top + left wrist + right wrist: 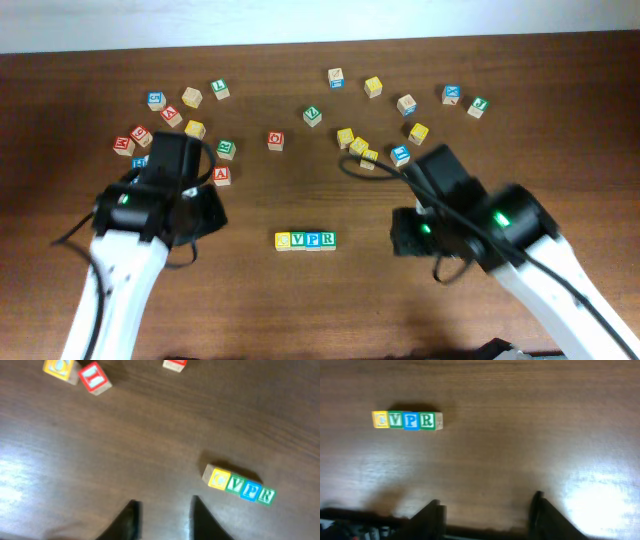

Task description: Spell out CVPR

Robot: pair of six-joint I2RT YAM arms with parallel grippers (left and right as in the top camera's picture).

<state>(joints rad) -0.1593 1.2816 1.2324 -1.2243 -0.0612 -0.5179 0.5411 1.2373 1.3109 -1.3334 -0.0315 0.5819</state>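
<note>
Four small letter cubes lie side by side in a row reading CVPR (305,240) near the table's front middle: a yellow C (219,479), a green V (234,484), a blue P (250,491) and a green R (267,496). The row also shows in the right wrist view, CVPR (407,420) at upper left. My left gripper (164,512) is open over bare wood, to the left of the row. On the other side of the row my right gripper (487,510) is open wide, nothing between its fingers. Neither gripper touches the cubes.
Several loose letter cubes are scattered at the back of the table: a left cluster around a red cube (222,176), a few separate cubes in the middle, a right cluster near a yellow cube (346,137). A red cube (95,377) lies ahead of my left gripper.
</note>
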